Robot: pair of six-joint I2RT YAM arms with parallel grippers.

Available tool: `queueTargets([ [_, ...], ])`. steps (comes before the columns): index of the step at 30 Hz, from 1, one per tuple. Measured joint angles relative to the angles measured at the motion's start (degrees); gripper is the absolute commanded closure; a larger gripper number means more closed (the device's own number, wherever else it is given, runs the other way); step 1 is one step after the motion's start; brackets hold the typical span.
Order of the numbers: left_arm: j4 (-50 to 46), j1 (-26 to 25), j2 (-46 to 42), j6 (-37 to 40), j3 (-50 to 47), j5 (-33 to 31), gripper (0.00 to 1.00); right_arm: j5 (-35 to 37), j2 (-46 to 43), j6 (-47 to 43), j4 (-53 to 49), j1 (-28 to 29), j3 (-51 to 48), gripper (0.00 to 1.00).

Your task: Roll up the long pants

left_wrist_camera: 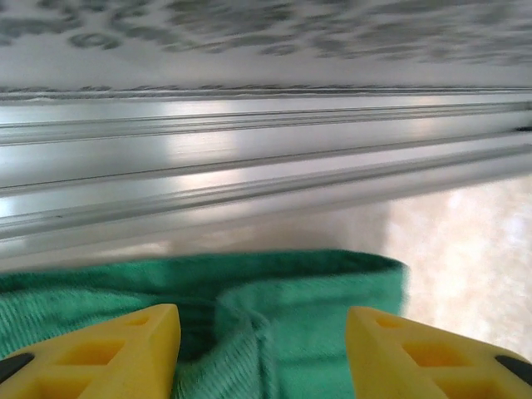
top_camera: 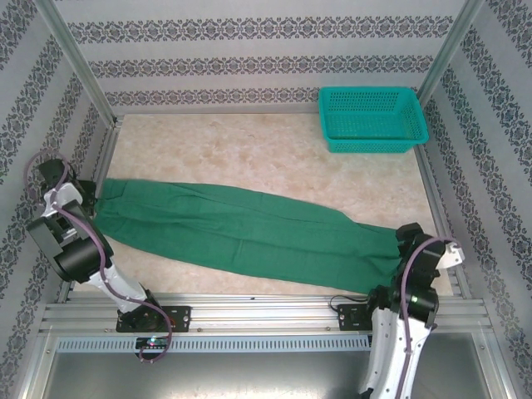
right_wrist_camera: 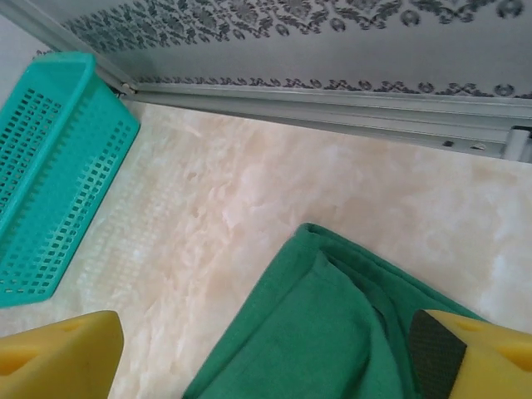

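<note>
Left gripper [left_wrist_camera: 262, 353] half open, pants [top_camera: 249, 229] end lying loose between its fingers. Right gripper [right_wrist_camera: 266, 362] wide, other end below it, basket [right_wrist_camera: 50, 174] ahead-left.

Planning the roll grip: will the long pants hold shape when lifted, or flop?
Likely floppy: the long pants lie flat, with soft folds at one end. Pushed, they would probably bunch rather than slide. Probably light: the cloth looks thin.
</note>
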Motion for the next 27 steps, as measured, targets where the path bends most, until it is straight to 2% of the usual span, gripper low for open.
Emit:
queueTargets([
  [3, 0.0, -5.6, -7.6, 1.5, 0.2, -4.4, 0.40, -2.1, 10.4, -3.0, 4.6, 0.2, 4.3, 0.12],
  [4, -0.1, -8.2, -10.3, 2.7, 0.9, -5.7, 0.40, -3.3, 14.7, -4.6, 6.2, 0.6, 6.3, 0.18],
  [5, -0.2, -10.4, -12.1, 3.8, 1.7, -6.5, 0.49, -4.5, 18.3, -5.9, 7.3, 1.0, 8.0, 0.27],
  [6, -0.2, -12.8, -13.6, 5.7, 3.1, -6.8, 0.71, -6.3, 22.8, -7.9, 8.5, 1.7, 10.1, 0.45],
  [7, -0.2, -15.1, -14.4, 7.3, 4.7, -6.7, 1.00, -8.1, 27.4, -9.9, 9.6, 3.0, 12.2, 0.83],
  [8, -0.3, -17.0, -14.5, 9.0, 6.2, -6.6, 1.00, -9.6, 31.3, -11.7, 10.1, 4.7, 14.3, 1.00],
  [12, -1.0, -23.3, -12.3, 15.4, 8.4, -4.5, 1.00, -14.3, 47.5, -19.5, 9.9, 17.8, 23.0, 1.00],
  [16, -5.6, -29.1, -8.2, 21.1, 7.0, -0.5, 1.00, -20.6, 61.5, -25.7, 6.9, 30.2, 30.5, 1.00],
  [21, -10.7, -39.8, -7.9, 25.6, 2.9, 4.1, 1.00, -27.1, 70.4, -29.3, 2.1, 38.0, 31.7, 1.00],
  [27, -13.2, -49.2, -12.8, 27.3, -4.9, 8.9, 0.99, -31.3, 71.8, -31.1, -4.1, 42.6, 31.7, 1.00],
])
